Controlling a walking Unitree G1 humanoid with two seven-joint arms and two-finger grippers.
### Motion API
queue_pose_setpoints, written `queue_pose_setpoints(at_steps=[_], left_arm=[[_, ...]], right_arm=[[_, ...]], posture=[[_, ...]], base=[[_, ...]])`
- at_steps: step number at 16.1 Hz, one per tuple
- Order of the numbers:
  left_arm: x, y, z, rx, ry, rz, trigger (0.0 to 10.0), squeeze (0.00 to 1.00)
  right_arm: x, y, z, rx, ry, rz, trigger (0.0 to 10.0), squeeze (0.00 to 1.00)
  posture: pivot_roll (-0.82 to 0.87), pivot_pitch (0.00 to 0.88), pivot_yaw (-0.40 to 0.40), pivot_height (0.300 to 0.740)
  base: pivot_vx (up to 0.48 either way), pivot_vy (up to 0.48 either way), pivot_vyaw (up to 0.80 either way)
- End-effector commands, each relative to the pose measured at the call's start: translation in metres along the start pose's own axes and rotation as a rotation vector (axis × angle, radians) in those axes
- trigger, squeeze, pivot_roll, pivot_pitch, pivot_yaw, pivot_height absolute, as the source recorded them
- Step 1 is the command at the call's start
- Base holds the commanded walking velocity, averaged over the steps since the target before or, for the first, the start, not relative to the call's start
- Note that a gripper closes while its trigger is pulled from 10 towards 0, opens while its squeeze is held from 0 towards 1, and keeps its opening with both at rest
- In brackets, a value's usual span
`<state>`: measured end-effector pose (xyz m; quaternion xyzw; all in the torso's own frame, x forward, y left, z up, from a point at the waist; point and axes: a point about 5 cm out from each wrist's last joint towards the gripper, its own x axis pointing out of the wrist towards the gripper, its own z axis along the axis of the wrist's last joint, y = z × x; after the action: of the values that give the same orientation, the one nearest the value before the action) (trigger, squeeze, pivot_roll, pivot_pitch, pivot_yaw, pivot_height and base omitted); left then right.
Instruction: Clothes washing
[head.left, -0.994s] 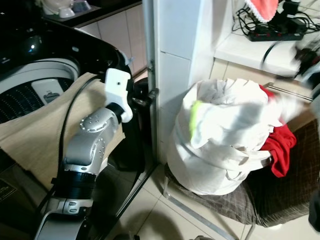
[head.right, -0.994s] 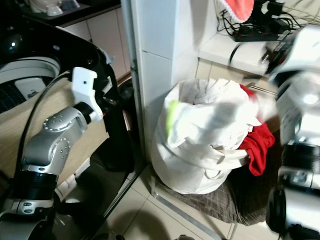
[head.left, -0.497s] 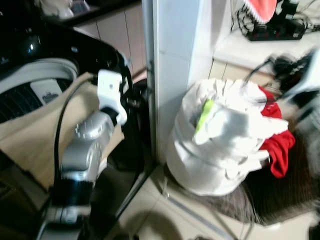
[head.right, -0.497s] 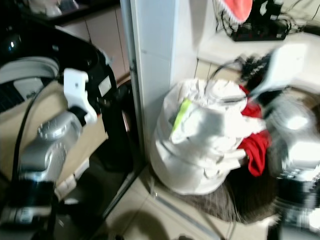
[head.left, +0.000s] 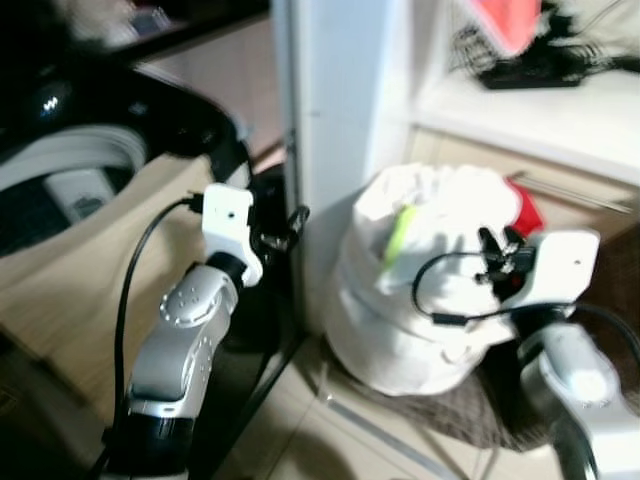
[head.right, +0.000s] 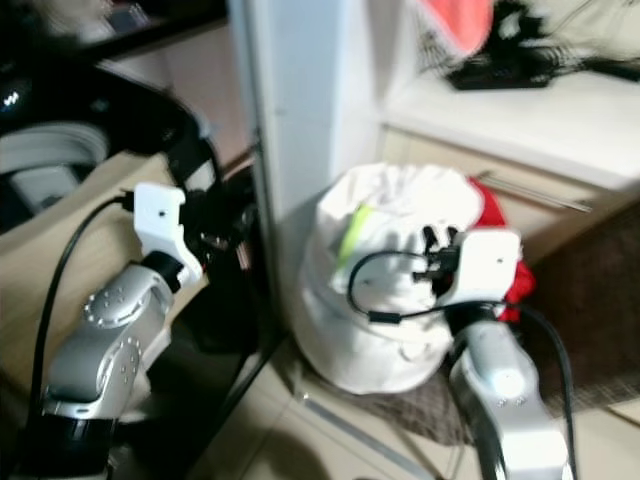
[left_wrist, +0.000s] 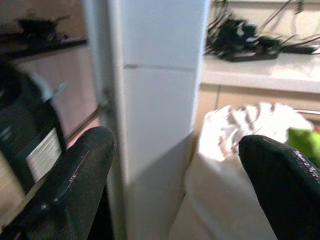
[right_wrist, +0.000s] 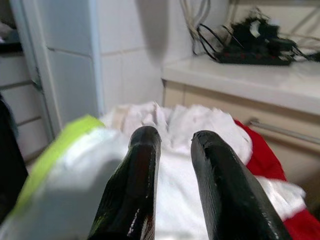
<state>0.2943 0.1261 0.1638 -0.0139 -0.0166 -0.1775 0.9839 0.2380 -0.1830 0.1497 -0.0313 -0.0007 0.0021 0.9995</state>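
Observation:
A white laundry bag (head.left: 400, 330) stuffed with white clothes (right_wrist: 200, 125) stands on a chair beside a white pillar. A lime-green strip (head.left: 398, 232) and a red garment (head.left: 524, 208) show at its top. My right gripper (head.left: 499, 247) hovers at the bag's top right edge, just over the white clothes, its two black fingers (right_wrist: 137, 180) close together with nothing between them. My left gripper (left_wrist: 175, 150) is held up between the washing machine (head.left: 60, 165) and the pillar, fingers (left_wrist: 70, 185) spread wide and empty, pointing toward the bag.
A beige board stands in front of the washer's opening. The white tiled pillar (head.left: 330, 120) separates washer and bag. A shelf (head.left: 540, 115) behind the bag carries a power strip and cables (head.left: 535, 70). Brown checked fabric (head.left: 470, 410) lies under the bag.
My right arm has swung down from the upper right to the bag's top edge. The view has shifted a little. The left arm stays roughly where it was.

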Motion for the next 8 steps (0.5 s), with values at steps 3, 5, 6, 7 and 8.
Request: queue_pose_setpoints(at_steps=[3, 5, 6, 7, 8], left_arm=[[-0.002, -0.003, 0.0, 0.014, -0.002, 0.014, 10.0, 0.0], [-0.002, 0.0, 0.002, 0.02, -0.007, 0.03, 10.0, 0.0], [-0.003, 0.0, 0.002, 0.021, -0.008, 0.032, 10.0, 0.0], [-0.004, 0.001, 0.002, 0.023, -0.006, 0.036, 10.0, 0.0], [-0.004, 0.001, 0.001, 0.025, -0.006, 0.043, 10.0, 0.0]], right_arm=[[0.0, 0.008, 0.003, -0.025, -0.006, 0.046, 10.0, 0.0], [0.005, 0.01, 0.009, -0.052, -0.032, 0.066, 10.0, 0.0], [0.006, 0.011, 0.01, -0.053, -0.033, 0.076, 10.0, 0.0], [0.007, 0.014, 0.01, -0.069, -0.033, 0.111, 10.0, 0.0], [0.008, 0.015, 0.01, -0.054, -0.035, 0.122, 10.0, 0.0]], posture=[[-0.17, 0.013, 0.031, 0.74], [-0.17, 0.012, 0.025, 0.74], [-0.17, 0.012, 0.025, 0.74], [-0.17, 0.012, 0.025, 0.74], [-0.17, 0.014, 0.018, 0.74]], base=[[0.276, 0.0, 0.0], [0.291, 0.0, 0.8], [0.292, 0.0, 0.8], [0.292, 0.0, 0.8], [0.292, 0.0, 0.0]])
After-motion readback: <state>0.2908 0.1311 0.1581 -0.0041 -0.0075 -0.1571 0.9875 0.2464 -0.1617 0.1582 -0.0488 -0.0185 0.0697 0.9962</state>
